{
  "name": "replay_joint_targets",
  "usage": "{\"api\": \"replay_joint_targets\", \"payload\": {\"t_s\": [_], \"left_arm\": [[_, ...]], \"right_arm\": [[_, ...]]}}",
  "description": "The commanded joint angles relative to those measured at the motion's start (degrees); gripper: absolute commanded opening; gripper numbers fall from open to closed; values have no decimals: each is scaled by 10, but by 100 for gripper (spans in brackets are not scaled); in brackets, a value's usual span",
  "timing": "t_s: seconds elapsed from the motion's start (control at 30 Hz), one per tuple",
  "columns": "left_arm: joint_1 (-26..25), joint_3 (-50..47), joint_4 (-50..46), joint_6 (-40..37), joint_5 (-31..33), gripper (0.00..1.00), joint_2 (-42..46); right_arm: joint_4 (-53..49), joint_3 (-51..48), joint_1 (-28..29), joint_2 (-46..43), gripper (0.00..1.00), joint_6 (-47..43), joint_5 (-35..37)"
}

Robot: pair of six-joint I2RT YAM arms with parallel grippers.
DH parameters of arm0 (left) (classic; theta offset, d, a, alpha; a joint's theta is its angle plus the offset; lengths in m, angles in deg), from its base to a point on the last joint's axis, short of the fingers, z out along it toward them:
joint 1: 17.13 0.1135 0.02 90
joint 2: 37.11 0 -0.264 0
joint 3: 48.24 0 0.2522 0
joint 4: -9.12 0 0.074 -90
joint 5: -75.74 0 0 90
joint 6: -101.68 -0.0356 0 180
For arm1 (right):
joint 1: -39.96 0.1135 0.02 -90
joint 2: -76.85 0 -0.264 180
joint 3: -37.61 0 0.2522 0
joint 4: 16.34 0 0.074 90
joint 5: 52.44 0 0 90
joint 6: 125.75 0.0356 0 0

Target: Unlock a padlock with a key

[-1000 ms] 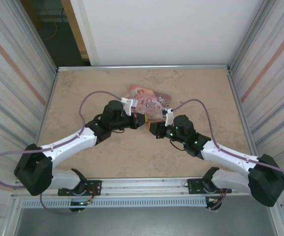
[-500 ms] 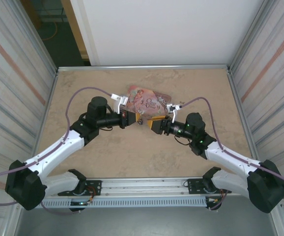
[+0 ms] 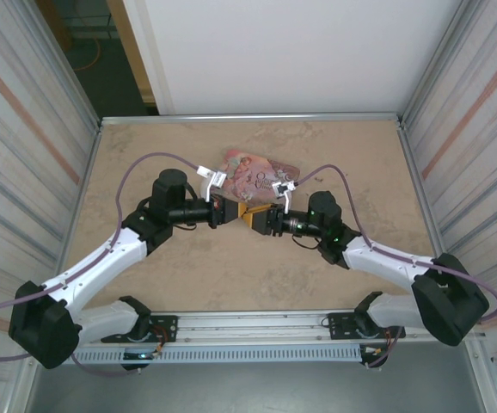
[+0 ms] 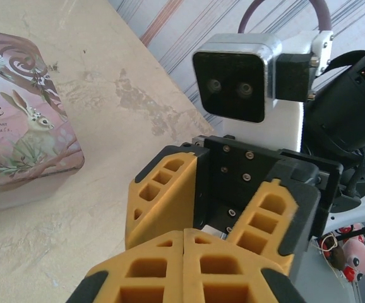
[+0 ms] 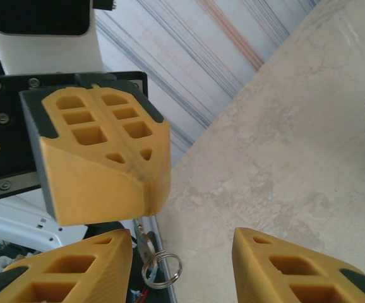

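Observation:
My left gripper [image 3: 232,209] is shut, its yellow fingertips pressed together [image 4: 185,252]. In the right wrist view the thin metal key [image 5: 139,235] sticks out below the left gripper's tip [image 5: 146,180], with a silvery split ring [image 5: 162,268] hanging from it. My right gripper [image 3: 250,217] faces the left one tip to tip and stands open [image 5: 179,271]. The ring hangs between its fingers, close to the left-hand finger [image 5: 69,268]. The left wrist view shows the right gripper's spread fingers [image 4: 163,196] just beyond my shut tips. The padlock is hidden.
A pink illustrated tin [image 3: 261,175] lies on the beige table [image 3: 162,146] just behind both grippers, also in the left wrist view [image 4: 18,139]. Striped walls [image 3: 25,155] stand at both sides. A metal rail [image 3: 248,325] carries the arm bases at the near edge.
The left arm swung back and straightened early on, then held still. The right arm moved left until its open fingers met the left gripper's tip; its jaws opened wide, then narrowed somewhat.

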Motion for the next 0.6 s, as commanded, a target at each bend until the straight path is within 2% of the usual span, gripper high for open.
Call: {"api": "replay_joint_targets", "payload": {"t_s": [0.0,0.57], "left_arm": [[4,4,7,-5,-7,0,3],[9,-1,-6,-3,24,0,6]], "right_arm": [[30,18,7,12,42,11,-15],[28,19,12,19,34,16,-22]]}}
